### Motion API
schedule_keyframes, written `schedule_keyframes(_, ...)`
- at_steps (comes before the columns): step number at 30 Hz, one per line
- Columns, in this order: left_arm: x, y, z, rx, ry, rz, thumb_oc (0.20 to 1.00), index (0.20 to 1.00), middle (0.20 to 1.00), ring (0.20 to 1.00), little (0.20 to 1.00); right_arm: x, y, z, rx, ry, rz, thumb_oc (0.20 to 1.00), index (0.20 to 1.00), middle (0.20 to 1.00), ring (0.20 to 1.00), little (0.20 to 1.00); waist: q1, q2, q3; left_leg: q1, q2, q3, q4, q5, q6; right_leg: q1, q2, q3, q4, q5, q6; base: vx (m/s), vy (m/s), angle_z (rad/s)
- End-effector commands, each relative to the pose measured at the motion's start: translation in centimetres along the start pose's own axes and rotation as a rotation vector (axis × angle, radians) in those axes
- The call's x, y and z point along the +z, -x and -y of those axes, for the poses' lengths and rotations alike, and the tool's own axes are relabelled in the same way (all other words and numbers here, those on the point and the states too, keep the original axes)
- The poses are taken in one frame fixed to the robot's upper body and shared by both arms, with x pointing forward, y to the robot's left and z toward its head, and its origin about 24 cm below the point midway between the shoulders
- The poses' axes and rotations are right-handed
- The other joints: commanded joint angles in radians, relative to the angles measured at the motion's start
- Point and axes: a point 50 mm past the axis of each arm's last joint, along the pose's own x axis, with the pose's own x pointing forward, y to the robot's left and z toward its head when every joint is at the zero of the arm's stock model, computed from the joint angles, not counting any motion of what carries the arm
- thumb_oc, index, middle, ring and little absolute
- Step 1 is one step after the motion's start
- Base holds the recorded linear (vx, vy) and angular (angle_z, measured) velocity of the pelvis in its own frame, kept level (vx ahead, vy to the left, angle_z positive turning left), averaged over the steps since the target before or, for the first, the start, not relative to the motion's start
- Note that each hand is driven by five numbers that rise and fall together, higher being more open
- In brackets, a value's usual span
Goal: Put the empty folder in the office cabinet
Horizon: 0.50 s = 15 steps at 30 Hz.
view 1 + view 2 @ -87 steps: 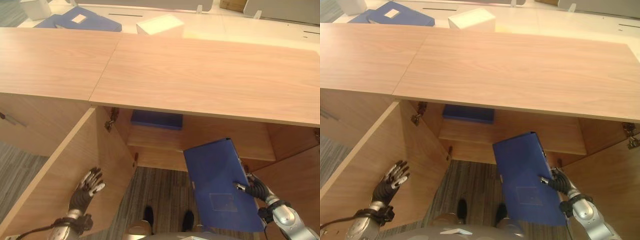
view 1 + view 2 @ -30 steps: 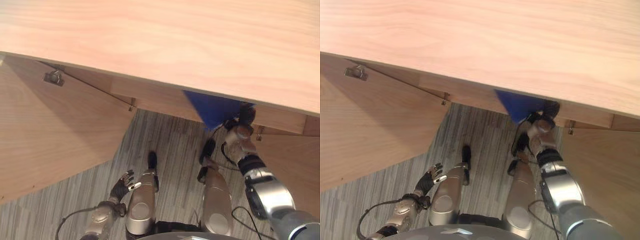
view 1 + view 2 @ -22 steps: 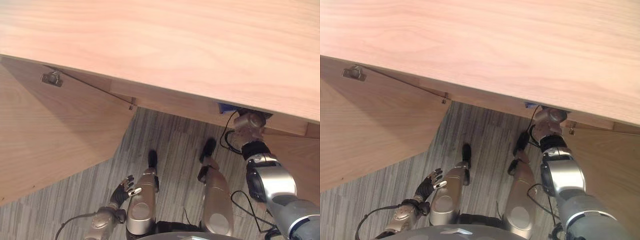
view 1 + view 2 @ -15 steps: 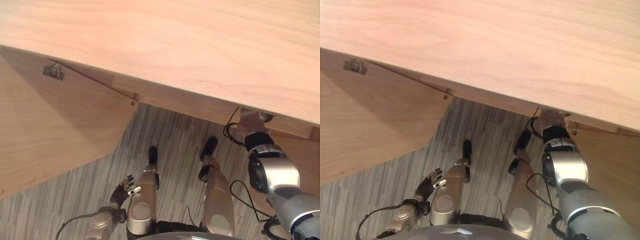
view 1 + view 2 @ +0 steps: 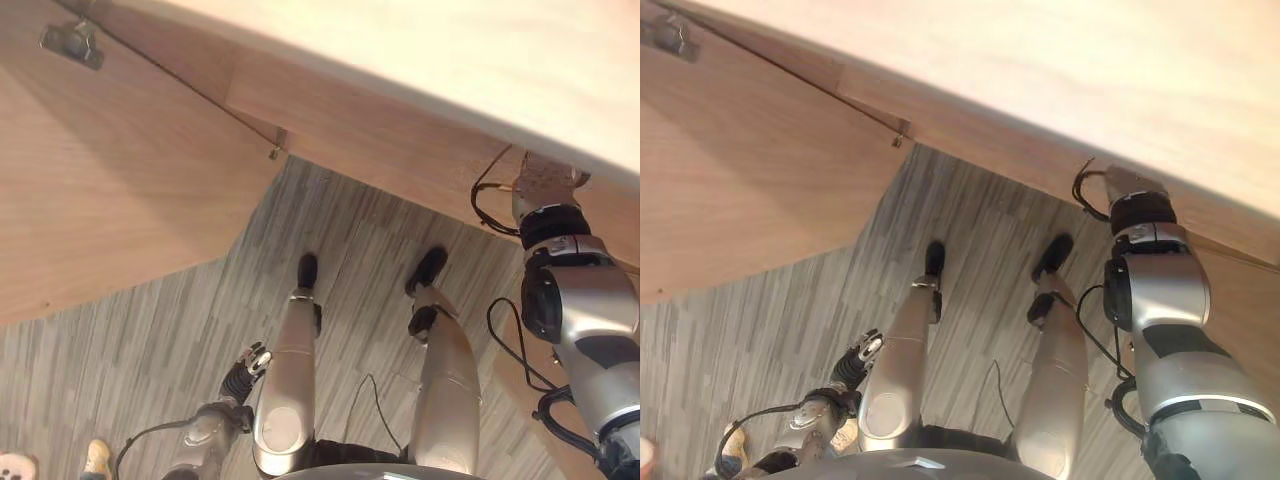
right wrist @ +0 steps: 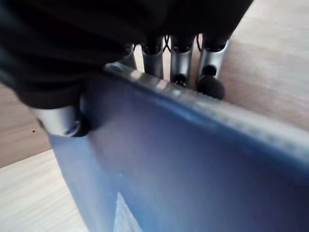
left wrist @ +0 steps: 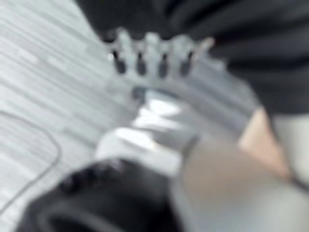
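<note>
The blue folder [image 6: 193, 164] is in my right hand [image 6: 181, 63], fingers behind its upper edge and thumb pressed on its front face. Light wood of the cabinet's inside lies behind and below it. In the eye views my right forearm [image 5: 560, 300] reaches up under the cabinet's wooden top [image 5: 450, 50], which hides the hand and the folder. My left hand [image 5: 245, 362] hangs low beside my left leg with its fingers [image 7: 149, 53] straight and nothing in them.
The cabinet's left door [image 5: 110, 180] stands open to my left, a metal hinge [image 5: 70, 42] near its upper corner. Grey striped carpet [image 5: 340, 230] covers the floor. A person's shoe [image 5: 95, 458] shows at the lower left.
The camera has tilted down towards the floor. My right arm has pushed the folder in under the cabinet top, so its blue is gone from the eye views. The left hand has come down low.
</note>
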Motion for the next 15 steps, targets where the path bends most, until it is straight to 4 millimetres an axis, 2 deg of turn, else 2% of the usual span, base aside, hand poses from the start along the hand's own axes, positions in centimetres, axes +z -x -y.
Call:
schedule_keyframes(1, -2.2, 2.7, -2.0, 0.044, 0.004, -0.094, 1.000, 1.000, 1.000, 1.000, 1.000, 2.4, -1.1, 0.8, 0.013, 0.064, 0.047, 0.200, 0.200, 0.200, 0.200, 0.200, 0.013, 0.013, -0.053, -0.031, 0.000, -0.009, 0.114, -0.113, 0.049, 0.052, -0.015, 0.118, -0.025, -0.068, 0.122, 0.02, -0.042, -0.03)
schedule_keyframes(2, -2.1, 2.7, -2.1, 0.041, 0.003, -0.093, 1.000, 1.000, 1.000, 1.000, 1.000, 2.5, -1.0, 0.2, 0.027, 0.075, 0.047, 0.200, 0.200, 0.200, 0.200, 0.200, 0.012, 0.011, -0.053, -0.057, -0.002, -0.003, 0.119, -0.096, 0.050, 0.035, -0.017, 0.110, -0.025, -0.057, 0.111, 0.09, -0.028, -0.01)
schedule_keyframes(3, -2.6, 3.1, -2.2, 0.044, 0.011, -0.105, 1.000, 1.000, 1.000, 1.000, 1.000, 2.3, -1.0, 0.0, 0.023, 0.092, 0.028, 0.200, 0.200, 0.200, 0.200, 0.200, 0.019, 0.019, -0.053, -0.045, 0.002, -0.009, 0.132, -0.118, 0.048, 0.045, -0.009, 0.118, 0.000, -0.086, 0.116, 0.02, -0.037, 0.04)
schedule_keyframes(6, -3.2, 3.9, -2.6, 0.030, 0.017, -0.113, 1.000, 1.000, 1.000, 1.000, 1.000, 2.4, -0.8, -1.3, 0.041, 0.133, 0.006, 0.200, 0.200, 0.200, 0.200, 0.200, 0.023, 0.025, -0.053, -0.090, 0.002, -0.006, 0.166, -0.112, 0.048, 0.020, -0.003, 0.116, 0.025, -0.097, 0.102, 0.02, -0.033, -0.01)
schedule_keyframes(12, -2.9, 3.8, -2.5, 0.034, 0.027, -0.107, 1.000, 1.000, 1.000, 1.000, 1.000, 2.5, -0.5, -2.5, 0.029, 0.203, 0.033, 0.200, 0.200, 0.200, 0.200, 0.200, 0.024, 0.036, -0.053, -0.117, 0.002, 0.003, 0.188, -0.097, 0.048, 0.009, 0.001, 0.119, 0.027, -0.096, 0.091, -0.01, 0.020, -0.13)
schedule_keyframes(13, -2.9, 3.8, -2.4, 0.032, 0.034, -0.102, 1.000, 1.000, 1.000, 1.000, 1.000, 2.7, -0.6, -2.5, -0.015, 0.202, 0.022, 1.000, 1.000, 1.000, 1.000, 1.000, 0.024, 0.047, -0.053, -0.123, 0.003, 0.008, 0.190, -0.086, 0.046, 0.005, -0.001, 0.120, 0.030, -0.098, 0.088, -0.03, 0.055, -0.07)
schedule_keyframes(15, -2.9, 3.8, -2.4, 0.030, 0.041, -0.100, 1.000, 1.000, 1.000, 1.000, 1.000, 2.8, -0.6, -2.5, -0.030, 0.222, 0.031, 1.000, 1.000, 1.000, 1.000, 1.000, 0.026, 0.054, -0.053, -0.126, 0.003, 0.013, 0.194, -0.077, 0.044, 0.005, -0.001, 0.121, 0.028, -0.099, 0.085, -0.04, 0.062, -0.06)
